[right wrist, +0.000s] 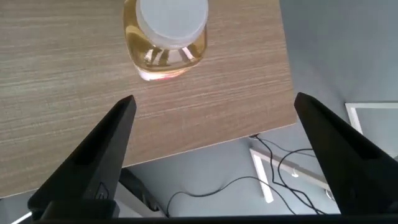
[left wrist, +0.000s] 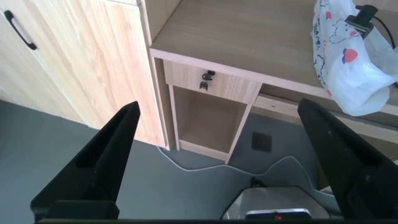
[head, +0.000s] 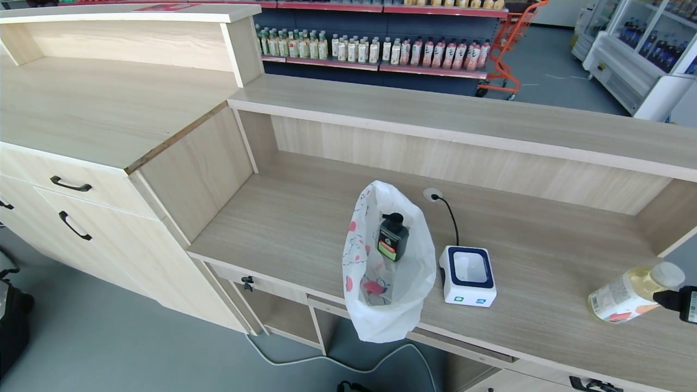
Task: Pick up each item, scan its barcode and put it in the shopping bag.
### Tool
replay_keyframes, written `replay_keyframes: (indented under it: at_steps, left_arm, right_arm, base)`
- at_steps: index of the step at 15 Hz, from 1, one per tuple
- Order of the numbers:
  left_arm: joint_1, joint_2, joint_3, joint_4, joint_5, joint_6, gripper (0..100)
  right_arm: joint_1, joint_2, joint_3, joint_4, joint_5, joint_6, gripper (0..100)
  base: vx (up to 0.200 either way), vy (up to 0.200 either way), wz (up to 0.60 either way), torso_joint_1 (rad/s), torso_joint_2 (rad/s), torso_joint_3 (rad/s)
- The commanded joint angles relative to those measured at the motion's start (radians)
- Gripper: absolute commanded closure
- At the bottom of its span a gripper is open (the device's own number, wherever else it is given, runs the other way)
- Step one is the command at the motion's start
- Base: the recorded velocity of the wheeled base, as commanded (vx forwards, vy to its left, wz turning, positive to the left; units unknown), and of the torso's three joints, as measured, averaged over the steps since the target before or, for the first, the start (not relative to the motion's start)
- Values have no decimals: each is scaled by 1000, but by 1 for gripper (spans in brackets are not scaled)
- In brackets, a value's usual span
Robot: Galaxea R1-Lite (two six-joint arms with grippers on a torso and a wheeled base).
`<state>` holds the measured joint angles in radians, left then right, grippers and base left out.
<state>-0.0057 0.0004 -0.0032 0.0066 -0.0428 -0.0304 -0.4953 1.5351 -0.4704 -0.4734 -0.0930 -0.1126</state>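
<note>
One shopping bag stands open on the counter with one black pump bottle inside it. One scanner sits just beside the bag at its 3 o'clock. One yellow bottle with a white cap stands upright well apart from the scanner, at 3 o'clock. The right wrist view alone shows the right gripper spread wide and holding nothing, the cap just ahead. The left wrist view shows the left gripper, also spread and holding nothing, high before the counter's cubby.
</note>
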Motion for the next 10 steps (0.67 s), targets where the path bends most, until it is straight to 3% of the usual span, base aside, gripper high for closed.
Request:
replay_keyframes:
  at_steps: [1,7,10]
  left_arm:
    - [0,0,0,1,0,0,0]
    - [0,0,0,0,0,0,0]
    - [0,0,0,1,1,0,0]
  right_arm:
    - [34,97,4,-47,24,-7,0]
    - [38,149,13,-76,27,-19,0]
    - [47,206,15,-175,29,-19,0]
  base:
    - [0,0,0,0,0,0]
    - [0,0,0,0,0,0]
    - [0,0,0,0,0,0]
